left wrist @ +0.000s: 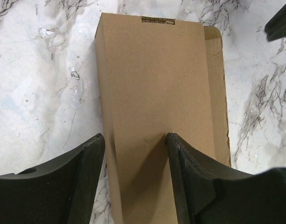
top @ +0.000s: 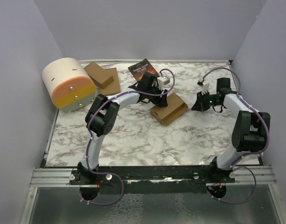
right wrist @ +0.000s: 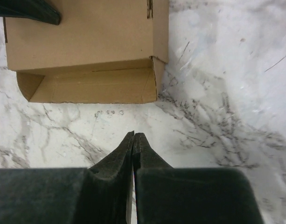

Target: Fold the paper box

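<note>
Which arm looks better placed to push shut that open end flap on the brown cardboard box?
Right, probably: the right gripper, shut, points straight at the open end flap of the brown cardboard box, only marble table between. The left gripper stands open over the box's top, likely steadying it.

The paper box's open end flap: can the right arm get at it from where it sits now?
Probably yes. The right gripper, shut, faces the flap across bare marble with nothing between; the left gripper sits at the far side of the box.

Pale lavender walls (top: 147,28) enclose a white marble-patterned table (top: 133,140) on three sides.
</note>
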Robot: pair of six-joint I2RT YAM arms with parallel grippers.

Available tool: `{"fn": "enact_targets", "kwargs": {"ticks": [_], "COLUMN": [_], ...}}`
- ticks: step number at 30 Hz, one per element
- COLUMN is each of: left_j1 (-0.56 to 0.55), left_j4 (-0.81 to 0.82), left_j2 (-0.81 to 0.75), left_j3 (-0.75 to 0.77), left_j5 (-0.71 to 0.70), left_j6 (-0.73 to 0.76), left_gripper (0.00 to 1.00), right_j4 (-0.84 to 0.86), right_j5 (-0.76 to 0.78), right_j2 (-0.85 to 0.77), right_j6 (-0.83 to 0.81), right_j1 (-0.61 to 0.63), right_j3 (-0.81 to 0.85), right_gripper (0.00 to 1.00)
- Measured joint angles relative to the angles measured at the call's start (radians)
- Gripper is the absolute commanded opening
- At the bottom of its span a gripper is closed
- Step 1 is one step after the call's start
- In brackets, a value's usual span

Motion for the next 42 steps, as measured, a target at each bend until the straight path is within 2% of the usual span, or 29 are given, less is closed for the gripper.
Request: {"fn": "enact_targets", "kwargs": {"ticks": [9, 14, 25, 42], "left_j1": [0.004, 0.005, 0.006, 0.005], "left_j4": [0.029, 0.034, 0.054, 0.092], "left_j2": [0.0, 0.0, -0.005, -0.034], "left_j3": [-0.017, -0.021, -0.04, -0.102], "left_j5": [0.003, 0.005, 0.024, 0.04], "left_j6": [-0.024, -0.042, -0.087, -0.14], "left_gripper": [0.58, 0.58, 0.57, 0.56], "right_j4": [0.108, 0.145, 0.156, 0.101], "right_j5": [0.012, 0.019, 0.058, 0.143], "right_j2": [0.081, 0.141, 0.208, 0.336], "right_j6": [0.297, 0.374, 0.421, 0.419], "right_j1": [-0.003, 0.005, 0.043, 0.15], "right_j3": [-0.086, -0.075, -0.004, 0.256], "right_gripper": [0.01, 0.01, 0.01, 0.01]}}
